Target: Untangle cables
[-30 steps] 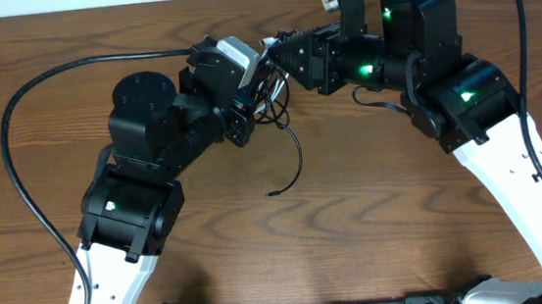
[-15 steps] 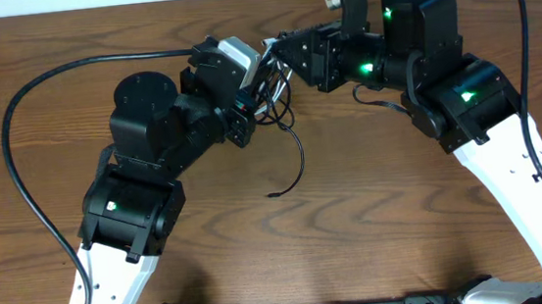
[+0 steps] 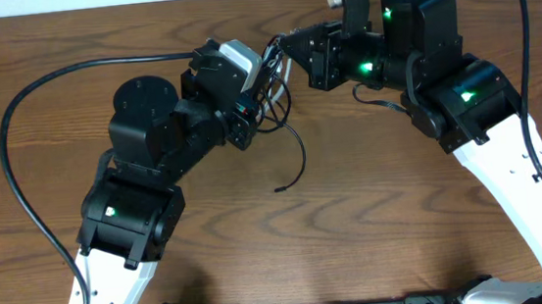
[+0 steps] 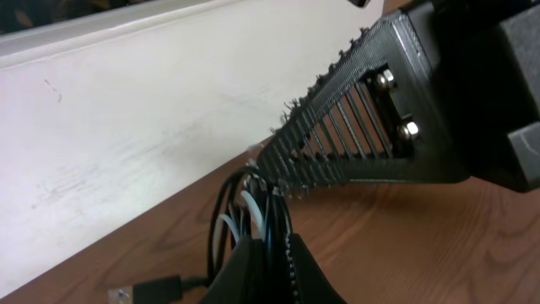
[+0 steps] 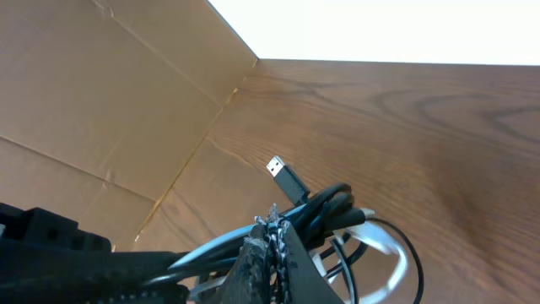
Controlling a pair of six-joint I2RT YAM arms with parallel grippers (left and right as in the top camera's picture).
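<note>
Currently the left hand (image 4: 267,252) and right hand (image 5: 271,236) each clamp the cables (image 5: 333,203) at upper centre overhead, presumably to pull the tangle apart above the bench (image 3: 356,223).

A brown, wood-grained bench (image 3: 376,231) is shown, bounded by a white wall (image 4: 126,127) at its far edge and by cardboard (image 5: 101,101) at one side. The cables (image 3: 269,101) are bunched above it near the far edge. One black tail (image 3: 298,155) is curved down from them, its end (image 3: 276,188) hanging above the bench. A black plug (image 4: 156,287) is seen among the raised cables.
</note>
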